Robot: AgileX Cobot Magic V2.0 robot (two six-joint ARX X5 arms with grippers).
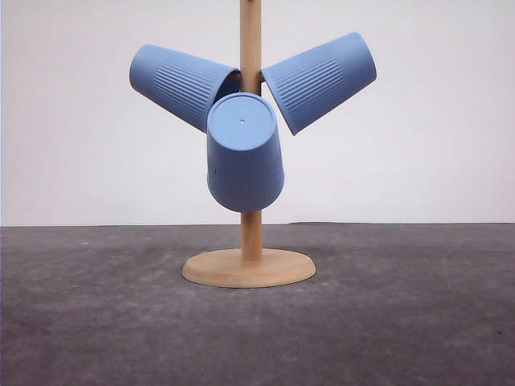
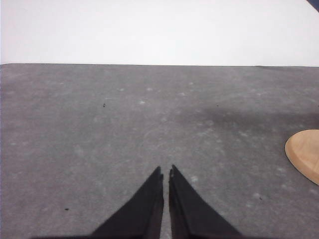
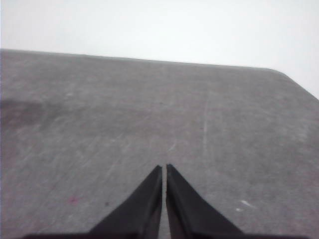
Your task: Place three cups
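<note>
On the wooden stand (image 1: 250,265), 3 cups (image 1: 244,153) are hung inverted on pegs, awaiting removal; left end effector (image 2: 166,172) and right end effector (image 3: 164,168) are clenched, empty, above the tabletop (image 1: 418,322).

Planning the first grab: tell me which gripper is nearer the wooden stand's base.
Left, likely. The left gripper, shut and empty, has the stand's base at the edge of its view. The right gripper, also shut, sees just bare table.

Each end effector, left (image 2: 166,172) and right (image 3: 164,168), had two plain matte black fingers tapering to sharp points.
</note>
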